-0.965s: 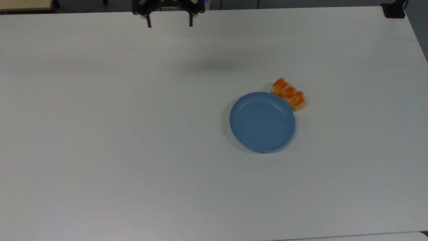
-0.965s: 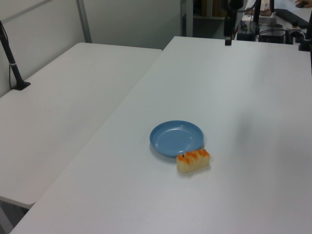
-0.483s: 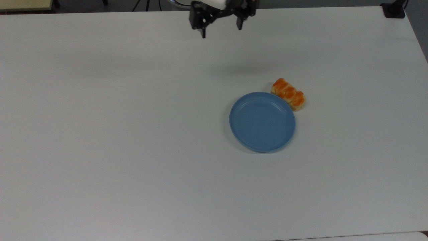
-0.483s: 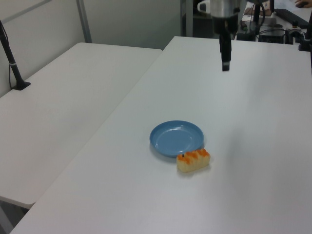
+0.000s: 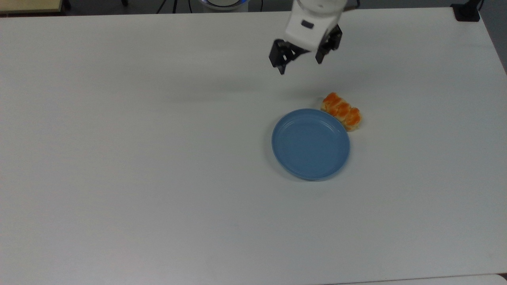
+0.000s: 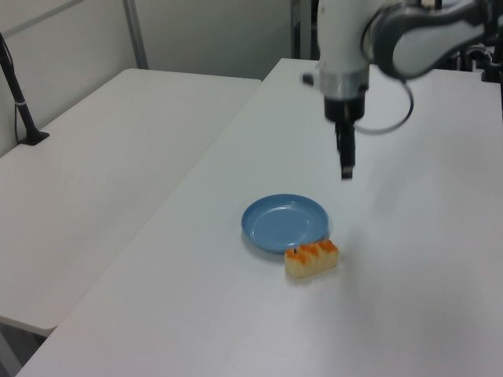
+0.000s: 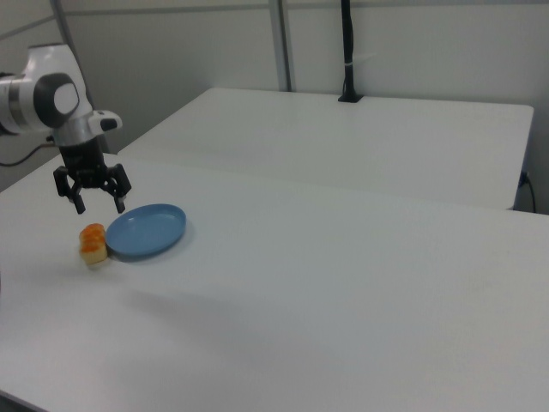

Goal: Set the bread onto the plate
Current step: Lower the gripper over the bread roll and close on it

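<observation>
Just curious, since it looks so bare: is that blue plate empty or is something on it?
Empty. The plate shows plain blue all over; the bread lies on the table against its rim.

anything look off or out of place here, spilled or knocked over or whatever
Nothing stands out. The bread lies whole on the white table, right against the rim of the blue plate, which sits flat with nothing in it. The gripper hangs open above the table, apart from both and holding nothing.

one bread [image 5: 341,111], one blue plate [image 5: 310,143], one gripper [image 5: 300,63], two white tables [image 5: 119,158].
</observation>
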